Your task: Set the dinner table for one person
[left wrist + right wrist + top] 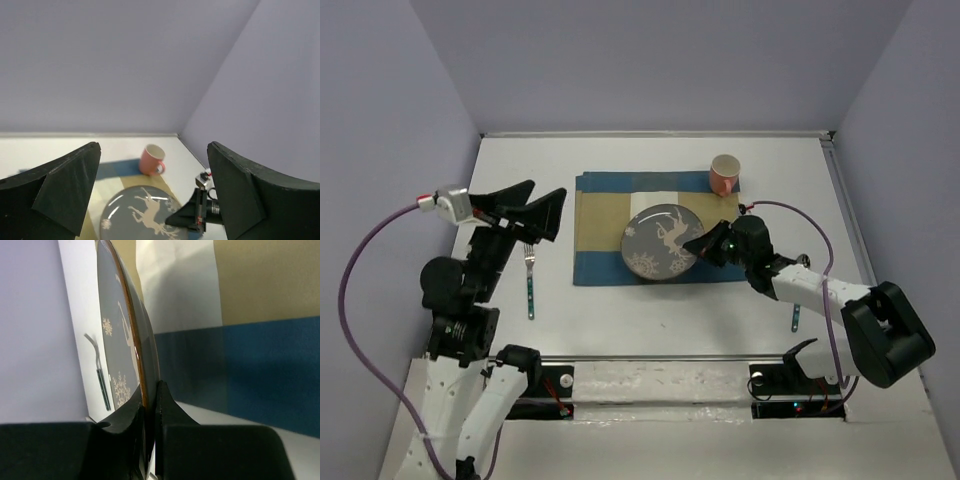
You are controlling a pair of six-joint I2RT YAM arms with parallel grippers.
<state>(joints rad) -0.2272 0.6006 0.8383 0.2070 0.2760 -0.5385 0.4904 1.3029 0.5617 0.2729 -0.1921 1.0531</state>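
Observation:
A grey plate with a white deer print [661, 243] is held above the blue, tan and white checked mat [600, 232] on the white dinner table [620, 310]. My right gripper [701, 243] is shut on the plate's right rim; the right wrist view shows the rim [145, 375] pinched between the fingers. A pink mug [723, 175] stands at the mat's far right corner, also in the left wrist view [151, 160]. A fork [530, 280] lies left of the mat. My left gripper [535, 212] is open and empty, raised above the fork.
A dark utensil handle [796, 316] shows on the table by the right forearm. Lilac walls enclose the table on three sides. A metal rail [660, 357] runs along the near edge.

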